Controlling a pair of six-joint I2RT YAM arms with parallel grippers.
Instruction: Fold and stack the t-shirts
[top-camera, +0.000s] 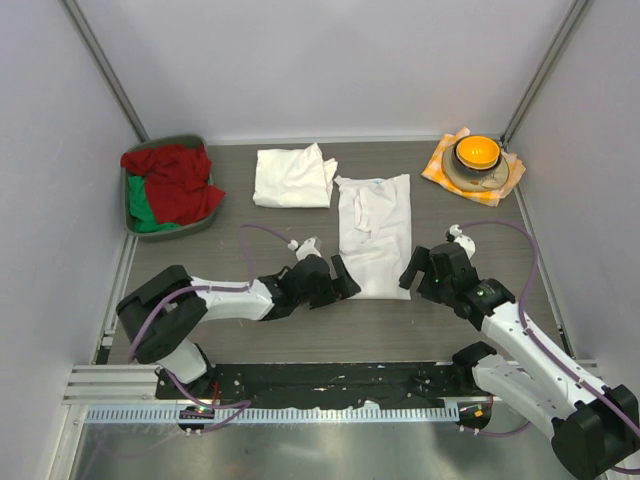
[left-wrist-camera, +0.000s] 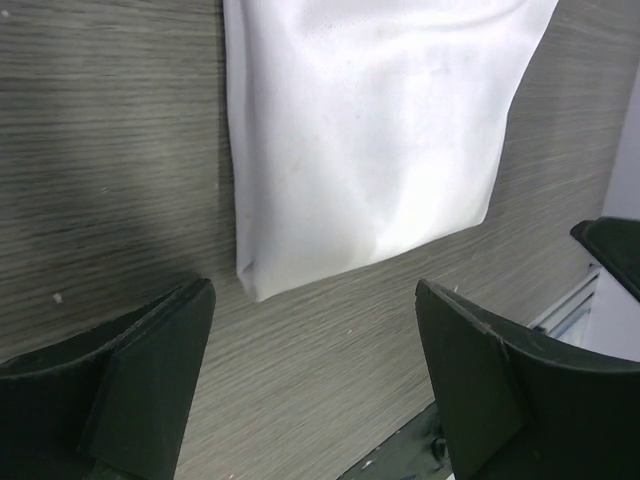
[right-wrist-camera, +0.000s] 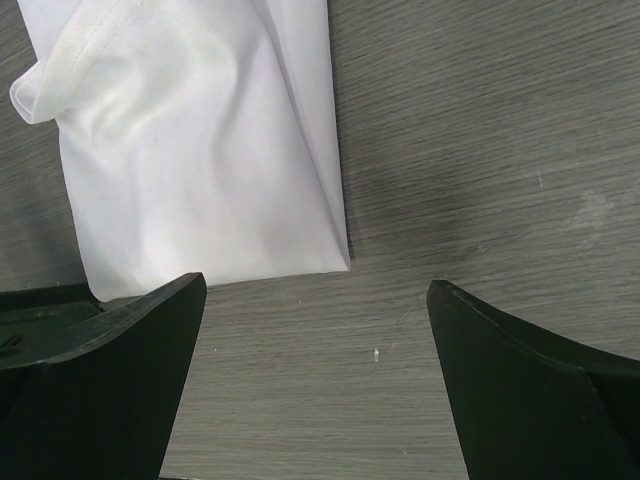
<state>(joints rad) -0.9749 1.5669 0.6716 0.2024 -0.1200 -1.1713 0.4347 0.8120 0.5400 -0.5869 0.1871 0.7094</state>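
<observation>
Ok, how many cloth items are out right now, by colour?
White: 2, the folded t-shirt and the long t-shirt
Red: 1, the red cloth
Green: 1, the green cloth
Orange-and-white checked: 1, the checked cloth
Total: 5

Light: bright, even, diffuse | Shadows: soft dark patches on grey wood-grain tabletop (right-wrist-camera: 480, 150) | Exposure: white cotton t-shirt (left-wrist-camera: 370, 130) near washed-out | Focus: wood grain sharp
</observation>
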